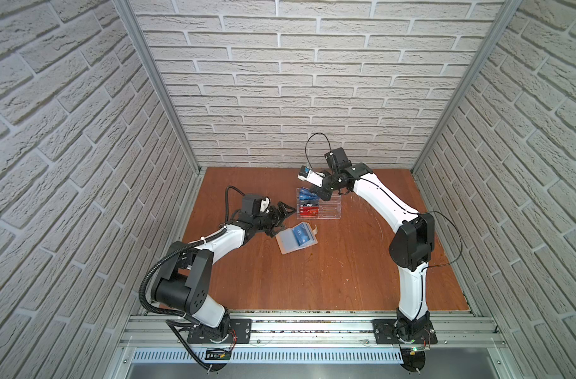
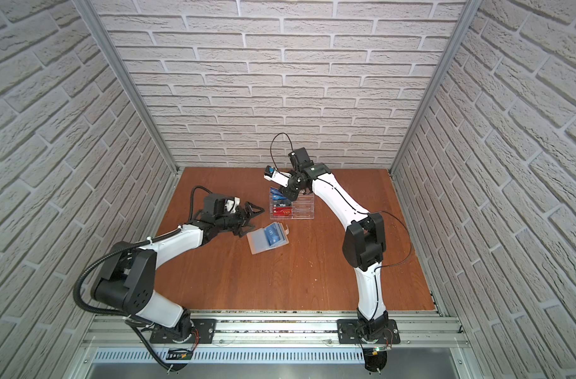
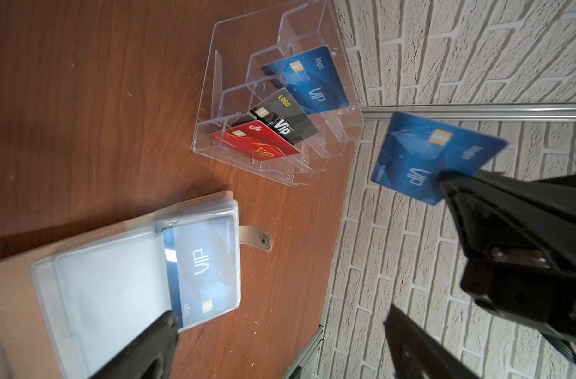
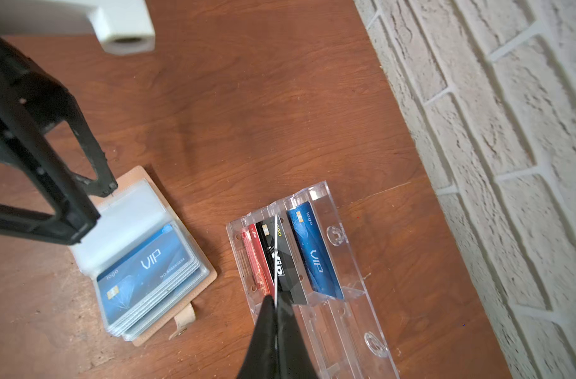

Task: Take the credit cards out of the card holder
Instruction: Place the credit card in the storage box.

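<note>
Brick walls ring a brown tabletop (image 1: 312, 279). In a top view the left claw (image 1: 288, 220) is wide beside the open card holder (image 1: 288, 246); the right claw (image 1: 315, 193) hangs over the clear rack (image 1: 329, 213). Left wrist view: the right claw pinches a blue card (image 3: 421, 154); a second blue card (image 3: 202, 262) sits in the holder. Right wrist view: the pinched card is edge-on over the rack. Next, I think: a straight drop in.
</note>
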`<action>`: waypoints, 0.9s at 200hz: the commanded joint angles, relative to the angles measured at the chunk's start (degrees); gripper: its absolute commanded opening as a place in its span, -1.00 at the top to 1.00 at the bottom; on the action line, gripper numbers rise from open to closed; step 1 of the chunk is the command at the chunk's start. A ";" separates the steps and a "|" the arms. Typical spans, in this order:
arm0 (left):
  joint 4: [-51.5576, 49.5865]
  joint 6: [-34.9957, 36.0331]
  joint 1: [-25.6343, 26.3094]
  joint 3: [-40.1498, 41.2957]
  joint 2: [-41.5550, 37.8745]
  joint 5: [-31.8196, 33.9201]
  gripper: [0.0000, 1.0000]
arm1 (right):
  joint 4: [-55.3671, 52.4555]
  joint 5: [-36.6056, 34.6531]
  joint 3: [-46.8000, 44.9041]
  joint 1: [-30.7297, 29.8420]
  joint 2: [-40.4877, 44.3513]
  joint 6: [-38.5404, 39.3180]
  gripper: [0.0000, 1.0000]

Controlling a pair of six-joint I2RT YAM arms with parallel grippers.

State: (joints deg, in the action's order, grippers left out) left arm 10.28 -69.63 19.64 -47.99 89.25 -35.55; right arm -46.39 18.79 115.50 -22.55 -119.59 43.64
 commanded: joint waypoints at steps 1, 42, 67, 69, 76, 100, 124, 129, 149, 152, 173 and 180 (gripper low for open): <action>3.89 -0.08 0.56 0.79 2.26 0.10 -0.96 | 0.33 5.37 2.00 0.93 0.50 8.09 0.89; 8.60 -1.08 1.57 1.53 4.04 0.30 -0.96 | -2.42 5.92 5.94 1.45 -3.53 15.60 0.89; 12.65 -2.54 2.07 1.57 5.51 -0.04 -0.96 | -4.05 5.18 8.93 1.54 -6.20 18.54 0.89; 13.16 -2.82 2.07 1.58 5.69 -0.04 -0.96 | -4.06 5.09 9.05 1.54 -6.38 18.69 0.89; 14.60 -3.50 2.07 1.62 6.16 -0.05 -0.96 | -4.18 4.91 9.63 1.54 -7.03 19.11 0.89; 19.25 -5.15 2.31 1.17 8.05 -0.64 -0.97 | -4.28 4.95 10.54 1.57 -8.31 20.16 0.90; 21.61 -5.67 2.39 0.45 9.53 -0.74 -0.96 | -3.97 4.77 10.79 1.54 -9.19 20.34 0.89; 21.75 -5.65 2.41 0.22 9.75 -0.73 -0.96 | -3.85 4.65 10.85 1.54 -9.48 20.43 0.90; 22.06 -5.52 2.54 -0.54 10.40 -0.75 -0.96 | -3.39 3.89 10.96 1.58 -10.51 20.86 0.89; 22.13 -5.52 2.66 -0.65 10.50 -0.75 -0.97 | -3.29 3.67 10.97 1.58 -10.63 20.97 0.90; 21.96 -5.49 2.71 -1.08 11.10 -0.62 -0.96 | -2.44 2.86 10.97 1.63 -11.43 21.29 0.89; 22.07 -5.52 2.69 -1.06 11.26 -0.66 -0.96 | -2.17 2.62 11.07 1.63 -11.60 21.27 0.90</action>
State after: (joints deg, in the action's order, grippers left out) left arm 28.29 -75.22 21.93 -47.57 99.53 -35.83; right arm -49.89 21.91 124.84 -21.02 -130.69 63.92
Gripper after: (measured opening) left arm 0.982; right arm 0.057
